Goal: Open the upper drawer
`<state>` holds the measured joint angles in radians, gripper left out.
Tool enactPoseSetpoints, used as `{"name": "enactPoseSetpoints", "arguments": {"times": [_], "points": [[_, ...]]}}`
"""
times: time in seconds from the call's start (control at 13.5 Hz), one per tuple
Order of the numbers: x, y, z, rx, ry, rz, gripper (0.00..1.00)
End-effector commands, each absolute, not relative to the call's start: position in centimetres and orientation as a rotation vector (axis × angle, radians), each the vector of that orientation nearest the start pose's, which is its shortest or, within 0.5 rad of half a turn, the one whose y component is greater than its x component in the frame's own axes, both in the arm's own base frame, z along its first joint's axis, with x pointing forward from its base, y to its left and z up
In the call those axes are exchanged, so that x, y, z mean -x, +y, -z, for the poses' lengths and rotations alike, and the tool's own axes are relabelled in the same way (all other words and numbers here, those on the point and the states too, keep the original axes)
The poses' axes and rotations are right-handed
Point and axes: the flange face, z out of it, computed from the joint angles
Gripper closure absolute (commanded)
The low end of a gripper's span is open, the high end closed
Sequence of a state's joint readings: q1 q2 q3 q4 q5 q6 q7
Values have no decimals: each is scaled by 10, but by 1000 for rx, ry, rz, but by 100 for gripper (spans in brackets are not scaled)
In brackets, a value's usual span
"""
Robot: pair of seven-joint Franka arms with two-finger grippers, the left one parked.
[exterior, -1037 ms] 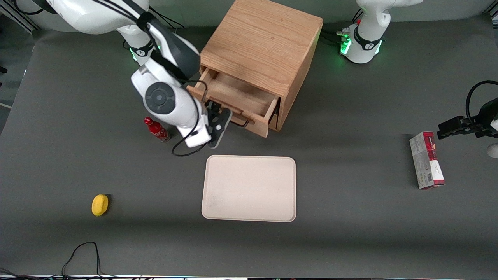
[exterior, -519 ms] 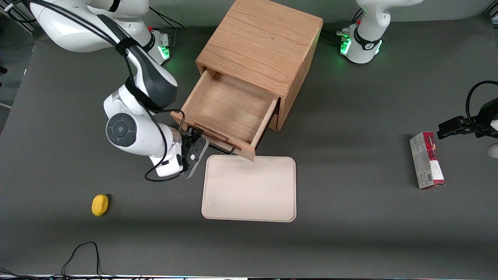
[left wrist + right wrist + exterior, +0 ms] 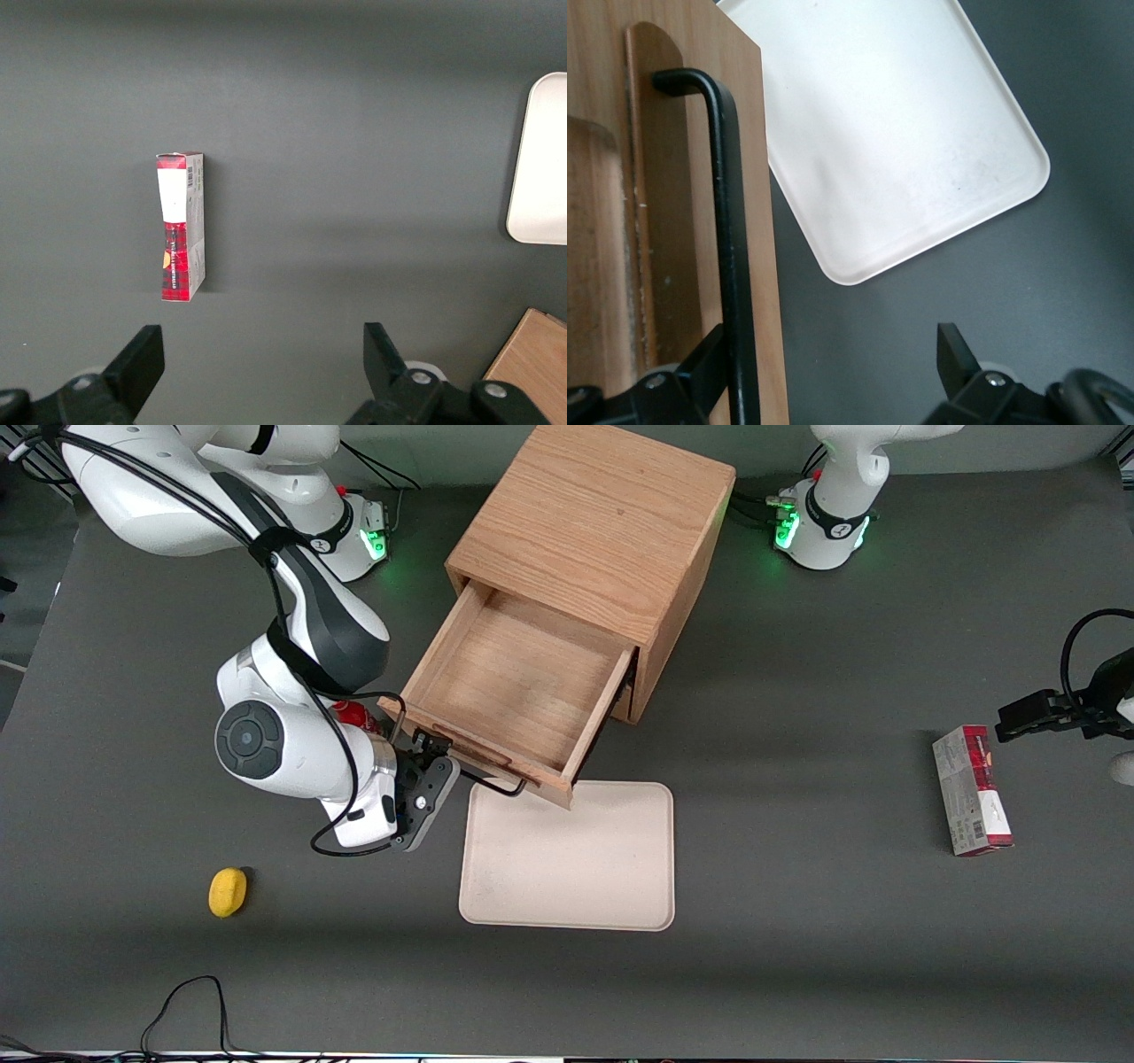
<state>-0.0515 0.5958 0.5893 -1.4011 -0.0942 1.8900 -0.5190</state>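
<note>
**Front view:** The upper drawer (image 3: 518, 691) now stands far out of the wooden cabinet (image 3: 594, 522), its bare floor open to us. A second ago it showed only a narrow gap, and half a second ago it was already most of the way out. The gripper (image 3: 432, 755) has travelled with it toward the camera and sits at the drawer front, at the end of the black handle (image 3: 489, 784) nearer the working arm. The front's nearest corner now juts over the rim of the cream tray (image 3: 567, 903), which lies just past the jaws on the camera's side. A red bottle (image 3: 347, 712) peeks out from under the arm, close to the jaws. A yellow lemon-like object (image 3: 228, 892) lies well apart from them.

**Left wrist view:** We see only a red-and-white box (image 3: 180, 227), an edge of the tray (image 3: 540, 168) and a corner of the cabinet (image 3: 532, 363). The drawer does not show here.

**Right wrist view:** The jaws are spread wide and grip nothing. The handle (image 3: 731, 266) runs along the drawer front (image 3: 664, 221) and passes between the fingers (image 3: 957, 354), right against one and well apart from the other. The tray (image 3: 904, 133) lies just ahead of the gripper (image 3: 828, 345).

We judge the opening as good as done. With the jaws released, what remains is to clear the handle without nudging the drawer back in.
</note>
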Motion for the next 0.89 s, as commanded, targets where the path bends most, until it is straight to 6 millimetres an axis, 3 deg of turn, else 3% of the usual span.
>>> {"name": "enactPoseSetpoints", "arguments": {"times": [0.0,0.15,0.22,0.44,0.52,0.59,0.67,0.81], "points": [[-650,275,-440,2600,-1464,40,0],[-655,264,-482,2626,-1449,87,0],[-662,248,-503,2659,-1420,128,0],[-669,210,-540,2744,-1242,216,0],[-658,187,-559,2793,-1220,183,0],[-646,166,-554,2848,-1184,83,0],[-631,151,-569,2901,-1147,68,0],[-594,104,-580,3045,-879,2,0]]}}
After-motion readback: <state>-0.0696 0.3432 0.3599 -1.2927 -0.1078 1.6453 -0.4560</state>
